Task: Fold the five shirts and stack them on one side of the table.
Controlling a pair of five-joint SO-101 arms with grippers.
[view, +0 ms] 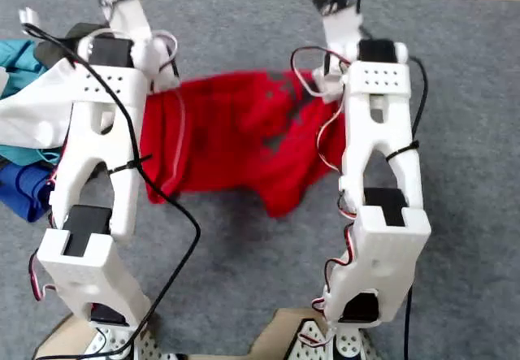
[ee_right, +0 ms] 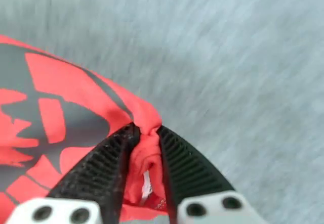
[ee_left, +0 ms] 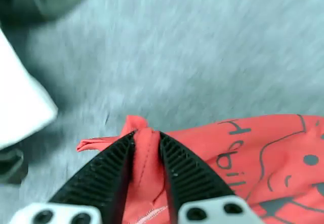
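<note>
Step in hand: judged to be a laying out of the red shirt (view: 236, 140); both arms have it by its upper edge in the high view.
Left end effector (ee_left: 147, 139): nearly closed, jaws pinching a bunched corner of red cloth.
Right end effector (ee_right: 146, 133): nearly closed too, nipping a gathered fold of the same shirt at its other corner.
Shirt location: centre of the grey counter (view: 455, 92), between the two arms, rumpled, its lower edge lying loose.
Long axis: runs left to right across the high view, printed face up.
Pointing: cannot tell which end is collar and which is hem.
Other shirts (view: 24, 132): teal, white and blue cloth heaped at the left edge of the high view, just beside the red one.
Next move calls for: both arms travelling together at matched height, the held edge kept taut, laid down squarely still at the top before letting go.
Risk: uneven travel would skew the shirt.
</note>
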